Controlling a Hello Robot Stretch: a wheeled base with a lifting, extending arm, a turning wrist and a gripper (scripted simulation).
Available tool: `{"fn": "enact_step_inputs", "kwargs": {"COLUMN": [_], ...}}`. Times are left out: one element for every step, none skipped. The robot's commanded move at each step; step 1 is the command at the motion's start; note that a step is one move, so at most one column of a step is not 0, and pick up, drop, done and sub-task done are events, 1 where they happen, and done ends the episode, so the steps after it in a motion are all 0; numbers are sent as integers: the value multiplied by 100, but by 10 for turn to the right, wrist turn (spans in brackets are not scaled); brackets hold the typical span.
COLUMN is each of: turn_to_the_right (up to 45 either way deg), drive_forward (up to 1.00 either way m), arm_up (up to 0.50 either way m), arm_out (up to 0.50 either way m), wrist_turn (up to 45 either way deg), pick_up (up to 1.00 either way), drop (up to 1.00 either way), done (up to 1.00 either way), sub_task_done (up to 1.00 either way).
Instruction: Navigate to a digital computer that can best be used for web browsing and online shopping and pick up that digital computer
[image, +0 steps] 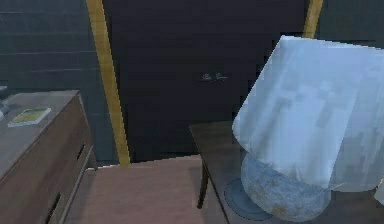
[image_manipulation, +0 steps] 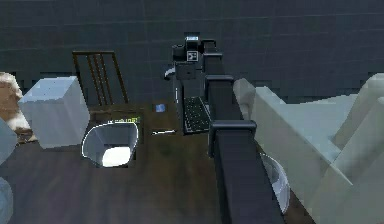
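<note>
Risk of shoving the dark flat slab with a keyboard face (image_manipulation: 195, 113), by its look the computer to pick up, along the dark wooden table (image_manipulation: 60, 185) or off its far edge. Reaches up above the table's far edge there, just beside the dark square arm bar (image_manipulation: 235, 170), so easily dragged by a sideways turn of the base or a careless pull-back.

Risk too of reaching past it. Sits on the bar's left in the arm side view, nearer the robot than the claw (image_manipulation: 173, 74), with the claw farther out beyond its far end. Cannot tell whether the claw grasps anything, with table edge and dark wall behind it.

Further out, possible snags:
- small pale blue object (image_manipulation: 160, 107) just left of the slab
- white rounded shell-like thing (image_manipulation: 110, 145)
- white box (image_manipulation: 55, 110)
- slatted wooden chair back (image_manipulation: 100, 75)
- white armchair (image_manipulation: 320, 140) near the bar's right

In the forward view, a white-shaded lamp with a mottled blue-grey round base (image: 300, 130) close ahead, easily knocked by driving forward.
</note>
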Motion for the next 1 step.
{"fn": "enact_step_inputs", "kwargs": {"turn_to_the_right": [0], "drive_forward": [0], "arm_up": [0], "arm_out": [0], "wrist_turn": [0], "pick_up": [100], "drop": [0], "done": [0], "sub_task_done": [0]}}
